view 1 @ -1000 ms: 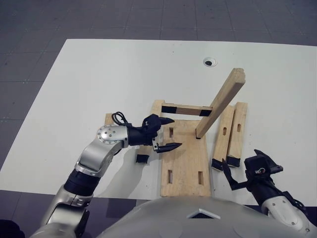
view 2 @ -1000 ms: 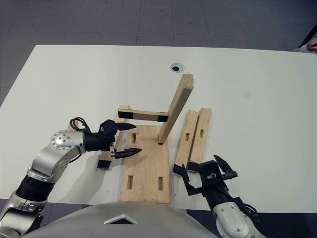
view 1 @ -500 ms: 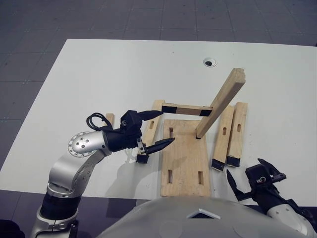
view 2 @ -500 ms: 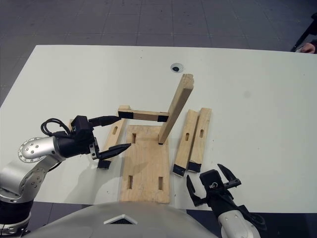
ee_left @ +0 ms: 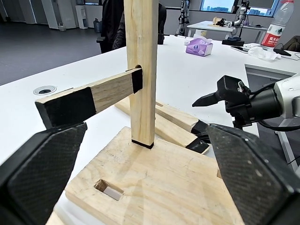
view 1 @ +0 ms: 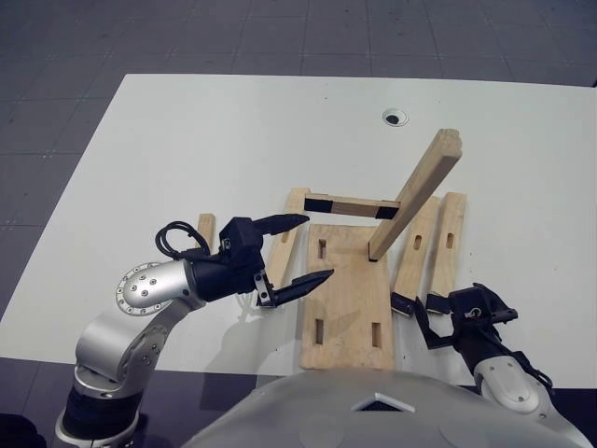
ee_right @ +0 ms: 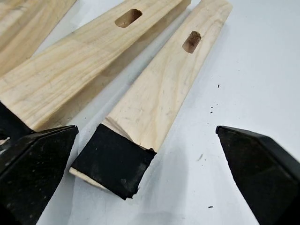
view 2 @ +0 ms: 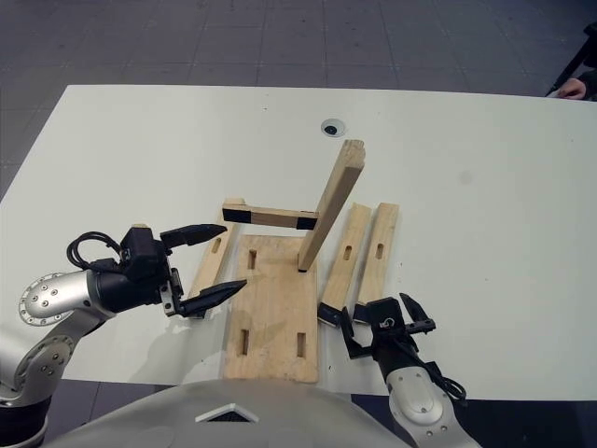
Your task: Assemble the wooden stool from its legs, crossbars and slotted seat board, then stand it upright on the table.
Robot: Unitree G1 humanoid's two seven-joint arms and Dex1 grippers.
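The slotted seat board (view 1: 350,294) lies flat near the table's front edge. One leg (view 1: 417,189) stands tilted in its far right slot, and a black-tipped crossbar (view 1: 350,205) runs from that leg to the left. Another leg (view 1: 287,235) lies along the board's left side. Two more legs (view 1: 410,257) (view 1: 449,245) lie to the right, their black-capped ends (ee_right: 115,159) toward me. My left gripper (view 1: 314,248) hovers open over the board's left edge, empty. My right gripper (view 1: 457,313) is open just before the capped ends. The left wrist view faces the upright leg (ee_left: 142,70).
A short wooden piece (view 1: 205,224) lies left of the parts, partly behind my left arm. A round cable hole (view 1: 395,117) sits in the white table (view 1: 187,140) at the back. The table's front edge runs under both arms.
My left arm has drawn back to the left, its gripper now at the board's left edge. My right gripper dipped toward the table edge, then came forward to the capped leg ends.
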